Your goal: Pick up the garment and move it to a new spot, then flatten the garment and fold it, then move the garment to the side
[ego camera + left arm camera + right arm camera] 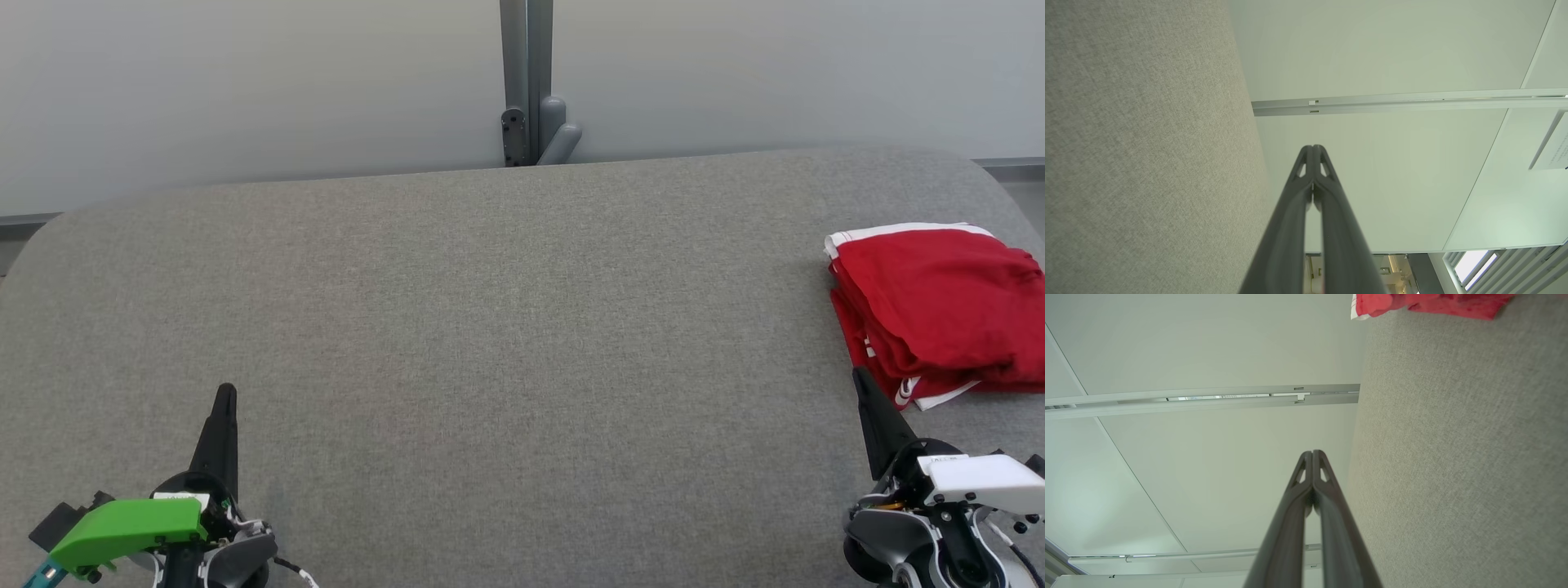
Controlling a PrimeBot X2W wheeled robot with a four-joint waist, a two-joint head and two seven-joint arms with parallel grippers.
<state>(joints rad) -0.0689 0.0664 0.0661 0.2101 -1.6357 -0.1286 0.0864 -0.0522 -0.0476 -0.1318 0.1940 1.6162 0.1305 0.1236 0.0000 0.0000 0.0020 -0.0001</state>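
The garment (939, 306) lies folded at the right side of the table (490, 327); the final placement appears complete. The left claw (226, 392) and right claw (858, 376) are both together and empty. No further grasp appears necessary.

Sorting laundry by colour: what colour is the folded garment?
The garment is red with white trim; head view shows it best.

The left pincer (226, 398) at the tabletop's (522, 327) near-left corner, the right pincer (860, 377) at its near-right corner, both closed and empty, pointing toward the far edge.

Bright even light, soft faint shadows, sharp focus, wide-angle wrist distortion
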